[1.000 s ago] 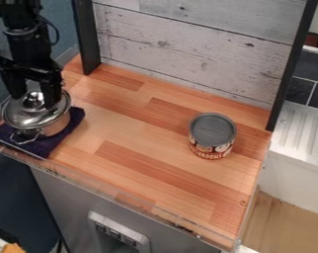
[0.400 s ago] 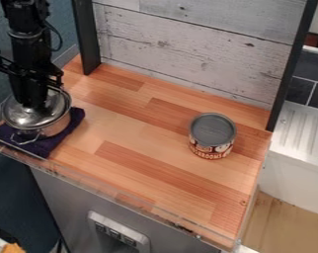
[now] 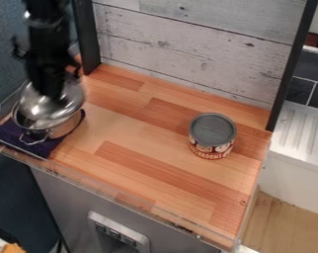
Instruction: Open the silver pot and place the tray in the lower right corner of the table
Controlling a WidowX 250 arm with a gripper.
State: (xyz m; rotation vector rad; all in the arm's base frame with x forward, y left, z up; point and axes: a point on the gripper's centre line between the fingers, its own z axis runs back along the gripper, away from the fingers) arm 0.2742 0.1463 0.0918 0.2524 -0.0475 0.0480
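Silver pot (image 3: 61,129) sits at the left side of the frame, on a dark purple cloth (image 3: 8,132) at the left end of the table (image 3: 145,141). Front handle (image 3: 34,141) points toward the lower edge of the frame. Lid (image 3: 37,105) is up off its seat and tilted, with part of the pot's opening showing at the rim's left side. Can't tell if lid and rim still touch on the right. Claw (image 3: 51,94) is clamped on the lid from above, fingers together at its top; exact grip on the knob is hidden. Black arm comes down from the upper left.

Delta vs earlier frames: lid was seated flat, now raised and shifted up and right in frame. Pot itself has slid slightly right on the cloth.

Rest: tin can (image 3: 212,132) upright, right of center, well apart from the pot. Whitewashed plank panel (image 3: 194,39) behind, between black posts.
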